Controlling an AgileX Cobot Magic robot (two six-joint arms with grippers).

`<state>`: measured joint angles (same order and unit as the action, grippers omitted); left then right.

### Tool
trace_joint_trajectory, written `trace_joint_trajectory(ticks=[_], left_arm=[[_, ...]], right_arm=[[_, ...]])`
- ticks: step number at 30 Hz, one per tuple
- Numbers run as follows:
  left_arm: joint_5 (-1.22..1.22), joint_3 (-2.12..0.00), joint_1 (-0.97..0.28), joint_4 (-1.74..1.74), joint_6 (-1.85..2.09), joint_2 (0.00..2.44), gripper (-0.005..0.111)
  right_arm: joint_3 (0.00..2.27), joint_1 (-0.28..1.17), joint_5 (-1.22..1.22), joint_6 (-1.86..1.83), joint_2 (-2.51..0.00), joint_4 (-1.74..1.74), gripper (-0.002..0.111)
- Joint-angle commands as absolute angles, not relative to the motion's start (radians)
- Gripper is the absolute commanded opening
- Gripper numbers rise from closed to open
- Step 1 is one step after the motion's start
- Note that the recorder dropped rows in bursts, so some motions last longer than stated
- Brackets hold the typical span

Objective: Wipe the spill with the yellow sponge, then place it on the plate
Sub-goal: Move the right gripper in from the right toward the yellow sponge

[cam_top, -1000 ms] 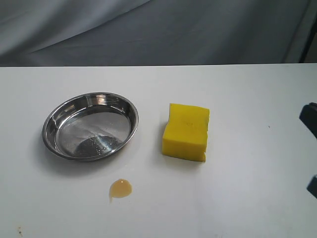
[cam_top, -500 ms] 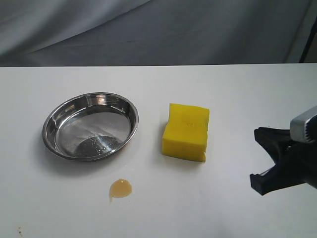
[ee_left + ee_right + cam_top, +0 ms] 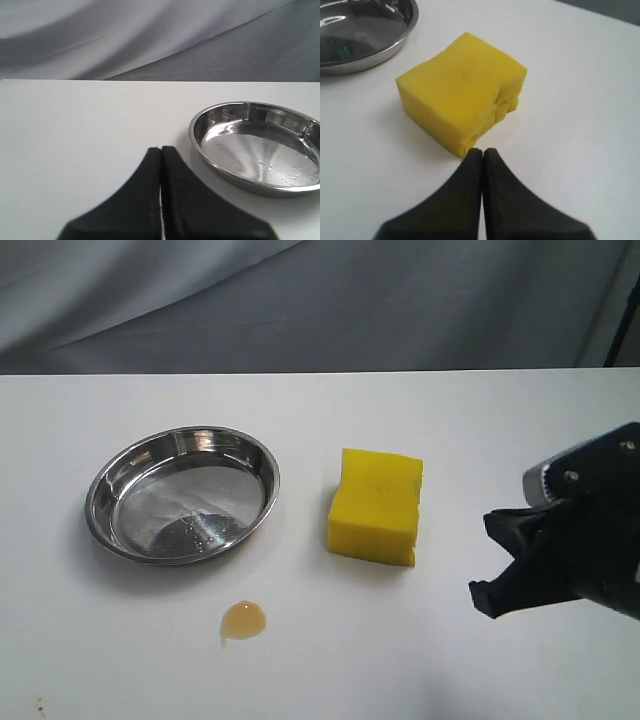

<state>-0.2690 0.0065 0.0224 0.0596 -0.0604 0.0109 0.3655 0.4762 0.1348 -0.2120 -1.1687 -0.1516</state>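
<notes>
while nothing grips it, the yellow sponge (image 3: 376, 505) sits flat on the white bench (image 3: 480, 420), about midway between the far edge and the near one. it is a thick block with one side creased and dented (the right wrist view shows the crumple best). the spill (image 3: 243, 620), a small amber puddle, lies closer to the near edge and off toward the left edge from the sponge, apart from it. the plate (image 3: 268, 465), a shiny steel dish, stands just beyond the spill on the far-edge side without touching it. a strip of bench separates its rim from the sponge, and a few droplets or specks dot its bottom. the right end effector (image 3: 482, 152) has its two black jaws pressed together with nothing between them, tips aimed at the sponge's nearest bottom corner. in the exterior view the right arm (image 3: 570, 550) stands on the right-edge side of the sponge, with a gap between them. the left end effector (image 3: 162, 149) is likewise closed tight and empty, with the plate off to one side of it. grey cloth (image 3: 300, 300) hangs behind the far edge.
</notes>
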Motion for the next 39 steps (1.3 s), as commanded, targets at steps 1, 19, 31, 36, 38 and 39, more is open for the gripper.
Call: trace_joint_trajectory(ticks=[1,19,31,36,38,39], left_arm=[[-0.259,0.000,0.024,0.062,-0.069,0.009,0.000],[-0.261,0.000,0.024,0.062,-0.069,0.009,0.000],[-0.261,0.000,0.024,0.062,-0.069,0.009,0.000],[-0.261,0.000,0.024,0.062,-0.069,0.009,0.000],[-0.261,0.000,0.024,0.062,-0.069,0.009,0.000],[-0.261,0.000,0.024,0.062,-0.069,0.009,0.000]], right_arm=[[0.524,0.479,-0.170,-0.189,-1.196,-0.162,0.000],[0.846,0.479,-0.514,-0.272,-1.524,-0.295,0.000],[0.846,0.479,-0.230,-0.270,-1.575,-0.305,0.000],[0.846,0.479,-0.209,-0.270,-1.575,-0.305,0.000],[0.846,0.479,-0.209,-0.270,-1.575,-0.305,0.000],[0.846,0.479,-0.205,-0.270,-1.575,-0.305,0.000]])
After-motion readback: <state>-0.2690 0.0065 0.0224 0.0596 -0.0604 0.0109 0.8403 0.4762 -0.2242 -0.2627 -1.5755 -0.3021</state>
